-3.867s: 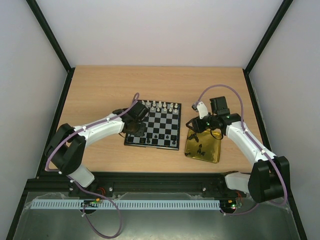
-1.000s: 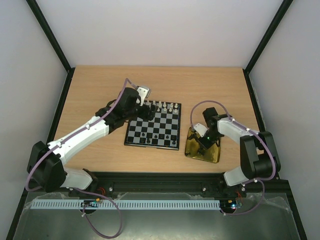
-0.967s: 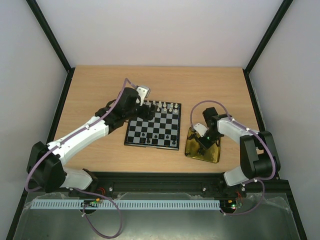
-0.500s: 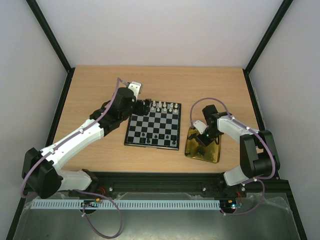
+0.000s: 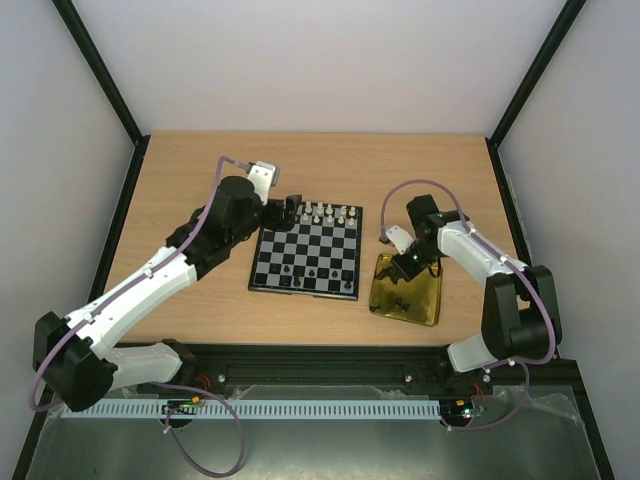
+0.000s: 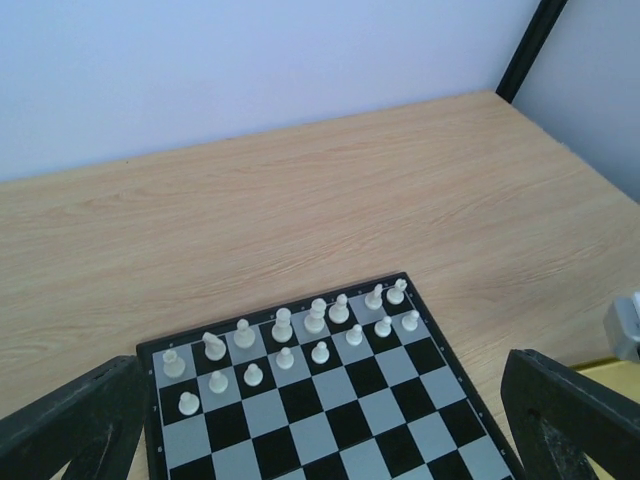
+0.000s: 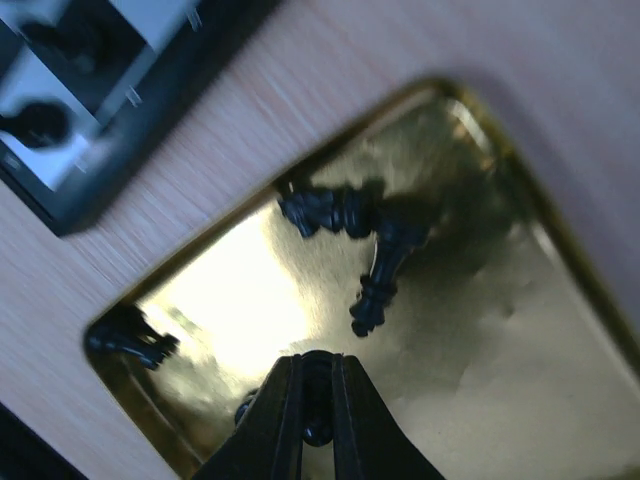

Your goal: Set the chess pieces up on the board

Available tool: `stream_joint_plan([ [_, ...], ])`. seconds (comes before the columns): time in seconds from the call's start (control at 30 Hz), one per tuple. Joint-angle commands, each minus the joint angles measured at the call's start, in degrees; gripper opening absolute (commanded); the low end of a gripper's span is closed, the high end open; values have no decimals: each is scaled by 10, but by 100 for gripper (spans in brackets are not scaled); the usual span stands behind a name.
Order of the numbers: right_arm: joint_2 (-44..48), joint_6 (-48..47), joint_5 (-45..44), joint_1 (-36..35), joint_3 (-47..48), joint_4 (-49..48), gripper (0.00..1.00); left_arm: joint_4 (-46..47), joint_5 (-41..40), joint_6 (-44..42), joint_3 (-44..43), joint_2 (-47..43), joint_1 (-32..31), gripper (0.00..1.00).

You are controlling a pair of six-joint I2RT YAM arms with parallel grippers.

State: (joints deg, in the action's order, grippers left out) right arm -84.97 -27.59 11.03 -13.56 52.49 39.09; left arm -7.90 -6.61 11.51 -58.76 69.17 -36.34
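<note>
The board (image 5: 316, 246) lies mid-table, white chess pieces (image 5: 322, 212) filling its two far rows and a few black ones (image 5: 300, 271) near its front. My left gripper (image 5: 287, 210) hovers open over the board's far-left corner; in its wrist view the white pieces (image 6: 300, 330) stand between its wide-apart fingers (image 6: 70, 430). My right gripper (image 7: 316, 365) is over the gold tray (image 7: 480, 330), shut on a small black piece (image 7: 317, 395). More black pieces (image 7: 330, 210) lie loose on the tray.
The gold tray (image 5: 425, 308) sits right of the board, near the table's front edge. In the right wrist view the board's corner (image 7: 90, 90) lies close to the tray's rim. Black frame posts and white walls enclose the table.
The left arm shifted only slightly at the board's far-left corner. The right gripper closed on a black piece in the tray and shifted slightly away.
</note>
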Motion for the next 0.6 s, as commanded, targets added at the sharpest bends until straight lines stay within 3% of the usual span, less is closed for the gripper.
stream_joint_plan([
  [0.0, 19, 13, 52, -1, 71, 59, 4, 16, 8, -11, 3, -11, 2, 99],
  [0.17, -14, 32, 48, -43, 140, 48, 4, 33, 69, -24, 14, -27, 7, 99],
  [0.43, -135, 74, 33, -131, 249, 23, 4, 76, -21, -3, 52, -76, 14, 99],
  [0.57, -195, 87, 22, -164, 293, 15, 4, 82, -144, 46, 69, -84, 20, 99],
])
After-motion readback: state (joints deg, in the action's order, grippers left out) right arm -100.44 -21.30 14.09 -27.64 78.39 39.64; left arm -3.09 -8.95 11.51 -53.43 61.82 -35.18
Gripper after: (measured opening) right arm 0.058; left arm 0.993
